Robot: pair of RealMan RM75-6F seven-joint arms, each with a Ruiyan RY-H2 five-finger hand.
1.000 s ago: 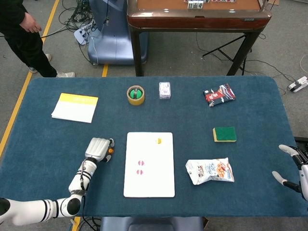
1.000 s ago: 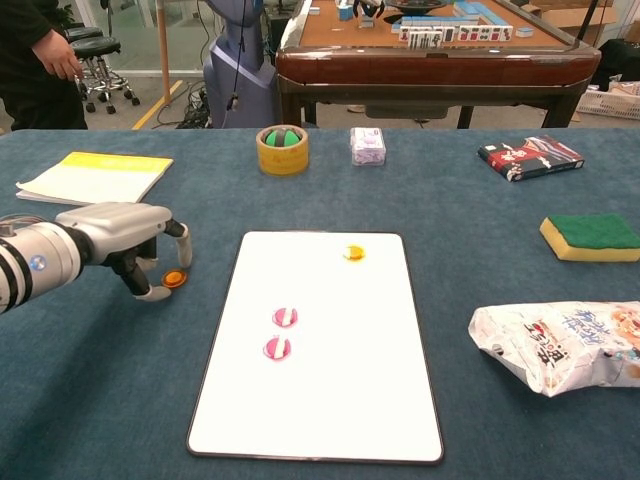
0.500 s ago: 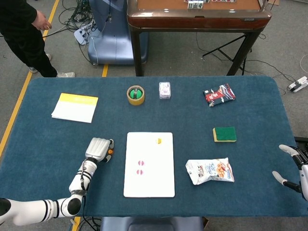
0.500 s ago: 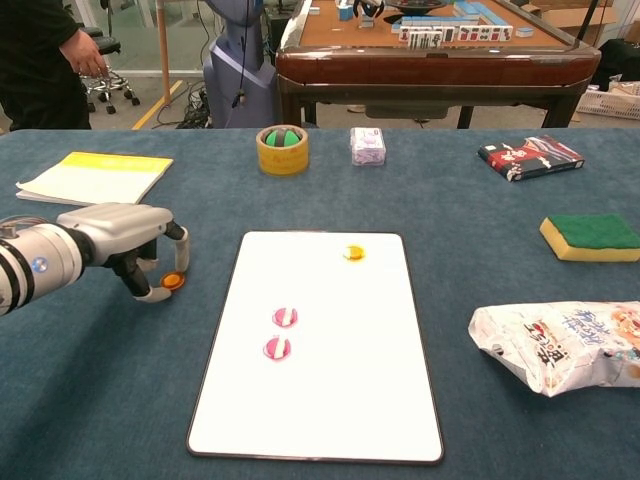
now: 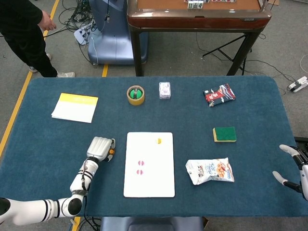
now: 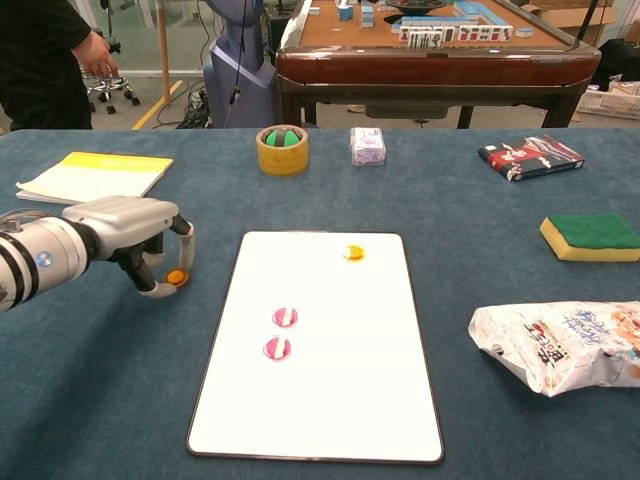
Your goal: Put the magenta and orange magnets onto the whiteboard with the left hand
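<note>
On the whiteboard [image 6: 330,400], two magenta magnets [image 6: 281,333] sit close together left of its middle, and a yellow magnet [image 6: 353,252] lies near the far edge. Just left of the board, the left hand [image 6: 135,232] pinches an orange magnet [image 6: 176,277] between thumb and finger, low over the table [image 6: 90,400]. The right hand [image 5: 292,168] hangs above the table's right edge, fingers spread, holding nothing. A snack bag [image 6: 560,343] and a green sponge [image 6: 590,236] lie right of the board. Farther back sit a yellow notepad [image 6: 95,175] and a tape roll [image 6: 282,149].
</note>
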